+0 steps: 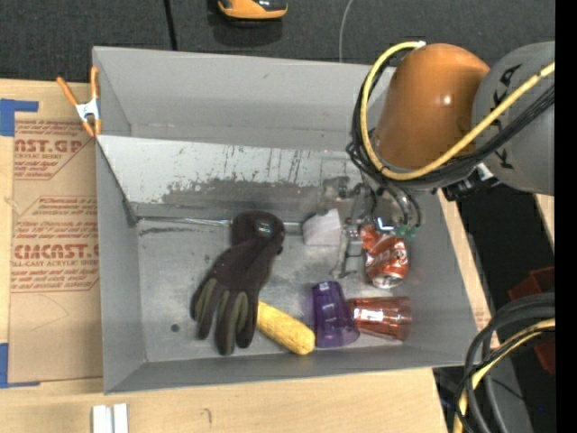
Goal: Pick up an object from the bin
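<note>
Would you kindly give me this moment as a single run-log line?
gripper low, right side of bin | nearest: red can, pale lump | held: unclear | glove, corn lie apart

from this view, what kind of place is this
Most likely a robotics lab set up for grasping trials. A robot arm with an orange cover reaches into a grey metal bin, and the bin holds unrelated odds and ends: a dark glove, a yellow corn cob, a crushed red can.
</note>
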Available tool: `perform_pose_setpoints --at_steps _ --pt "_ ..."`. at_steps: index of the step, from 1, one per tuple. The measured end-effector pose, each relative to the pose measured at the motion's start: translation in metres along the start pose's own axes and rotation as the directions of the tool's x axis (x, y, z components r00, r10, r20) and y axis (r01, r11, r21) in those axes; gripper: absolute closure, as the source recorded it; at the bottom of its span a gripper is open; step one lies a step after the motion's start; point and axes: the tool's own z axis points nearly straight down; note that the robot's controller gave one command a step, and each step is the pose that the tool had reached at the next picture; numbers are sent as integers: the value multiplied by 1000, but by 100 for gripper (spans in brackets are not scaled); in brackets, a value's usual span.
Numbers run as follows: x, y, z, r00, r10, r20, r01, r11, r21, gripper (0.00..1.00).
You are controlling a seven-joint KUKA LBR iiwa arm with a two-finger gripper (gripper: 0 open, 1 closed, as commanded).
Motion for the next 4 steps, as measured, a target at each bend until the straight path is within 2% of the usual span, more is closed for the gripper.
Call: perform_pose_setpoints --at_steps 1,2,3,4 --pt "-1 0 -5 1000 0 8 0 1000 0 0" --pt "23 -5 65 999 44 11 -44 999 -1 0" --pt "50 -25 82 999 55 1 -55 999 0 0" --pt "62 3 92 958 288 6 -288 958 -2 0"
